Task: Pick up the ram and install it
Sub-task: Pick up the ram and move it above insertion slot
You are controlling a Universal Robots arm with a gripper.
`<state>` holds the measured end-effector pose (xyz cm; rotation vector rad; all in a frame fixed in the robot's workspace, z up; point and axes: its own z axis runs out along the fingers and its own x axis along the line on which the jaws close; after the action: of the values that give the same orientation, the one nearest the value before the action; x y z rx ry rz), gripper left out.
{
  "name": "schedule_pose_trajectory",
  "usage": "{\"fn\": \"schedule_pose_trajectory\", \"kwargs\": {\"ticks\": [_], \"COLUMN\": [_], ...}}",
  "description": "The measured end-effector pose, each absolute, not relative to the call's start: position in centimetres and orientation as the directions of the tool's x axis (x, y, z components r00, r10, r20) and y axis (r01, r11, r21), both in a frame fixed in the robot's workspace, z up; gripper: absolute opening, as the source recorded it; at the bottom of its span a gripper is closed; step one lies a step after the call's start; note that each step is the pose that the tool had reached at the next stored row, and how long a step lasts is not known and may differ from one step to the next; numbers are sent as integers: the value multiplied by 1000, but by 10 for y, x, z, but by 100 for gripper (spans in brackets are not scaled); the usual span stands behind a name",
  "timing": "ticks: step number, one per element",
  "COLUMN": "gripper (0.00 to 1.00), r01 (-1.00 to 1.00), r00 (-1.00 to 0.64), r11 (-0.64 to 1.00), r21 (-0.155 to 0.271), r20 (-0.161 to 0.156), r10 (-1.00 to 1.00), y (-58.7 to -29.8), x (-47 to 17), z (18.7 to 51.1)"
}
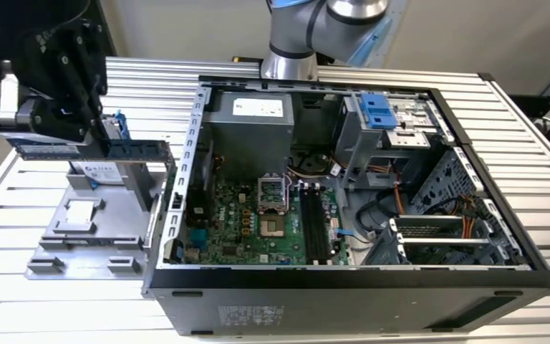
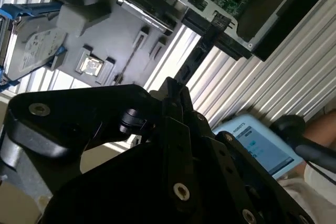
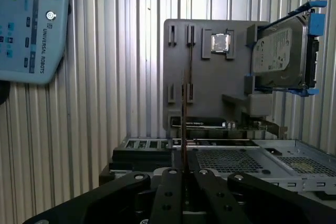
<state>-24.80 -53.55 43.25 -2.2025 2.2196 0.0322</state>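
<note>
My gripper (image 1: 76,135) is shut on the ram (image 1: 146,149), a long thin dark stick held level above the grey fixture tray (image 1: 112,240), at the exterior view's left of the open computer case (image 1: 351,276). In the first wrist view the ram (image 3: 184,119) shows edge-on, rising from between the closed fingers (image 3: 167,182). In the second wrist view the ram (image 2: 202,45) sticks out from the gripper (image 2: 172,90) towards the case. The green motherboard (image 1: 246,222) with its long black slots (image 1: 314,223) lies inside the case, well apart from the ram.
A silver-labelled hard drive (image 1: 94,172) in a blue-handled frame stands on the tray just below the ram. A small square chip (image 3: 220,43) lies in a tray pocket. A light-blue teach pendant (image 3: 31,24) rests on the slatted table, and a person's arm (image 2: 315,145) is beside it.
</note>
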Motion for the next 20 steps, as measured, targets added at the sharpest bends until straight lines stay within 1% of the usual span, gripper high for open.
{"fn": "schedule_pose_trajectory", "kwargs": {"ticks": [20], "gripper": [0], "r01": [-1000], "r00": [-8], "r11": [8], "r21": [4], "r20": [-25], "r10": [-1000], "y": [-536], "x": [-196], "z": [432]}}
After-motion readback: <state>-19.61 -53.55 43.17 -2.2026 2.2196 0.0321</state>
